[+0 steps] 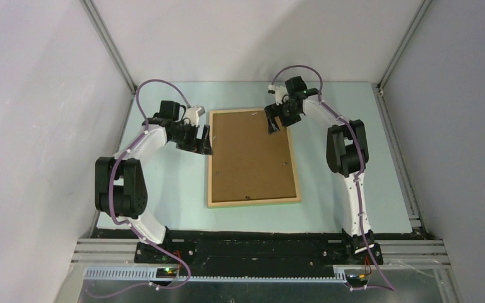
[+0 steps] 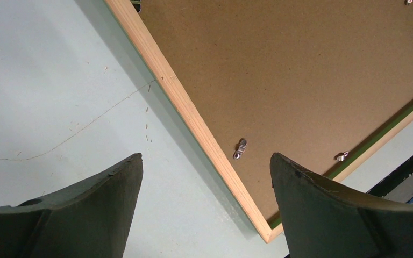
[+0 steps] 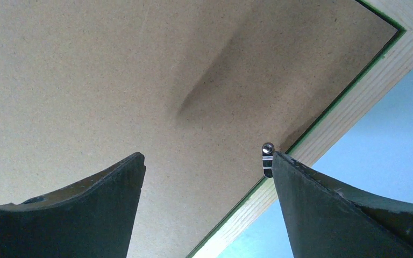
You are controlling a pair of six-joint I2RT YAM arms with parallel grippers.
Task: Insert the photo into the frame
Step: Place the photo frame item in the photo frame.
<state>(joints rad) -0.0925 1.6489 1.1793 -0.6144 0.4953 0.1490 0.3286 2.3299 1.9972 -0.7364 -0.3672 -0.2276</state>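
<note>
Pincer L point(image 1: 203, 144) at frame point(image 1: 254, 201) edge, pincer R point(image 1: 273, 125) over photo point(image 1: 249, 158), both released, tilted down.

Pale blue-green table point(image 1: 164, 208), enclosed on three sides by plain white wall panels point(image 1: 31, 95). Aluminium posts point(image 1: 109, 47) run up the two rear corners. Metal rails point(image 1: 101, 250) and a slotted cable duct point(image 1: 246, 273) line the near edge. Lighting is even and diffuse.

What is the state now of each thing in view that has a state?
frame: lies flat on the table, back side up.
photo: inside the frame, brown back up.
left gripper: open, empty, over the frame's left rail.
right gripper: open, empty, over the photo's back.
</note>
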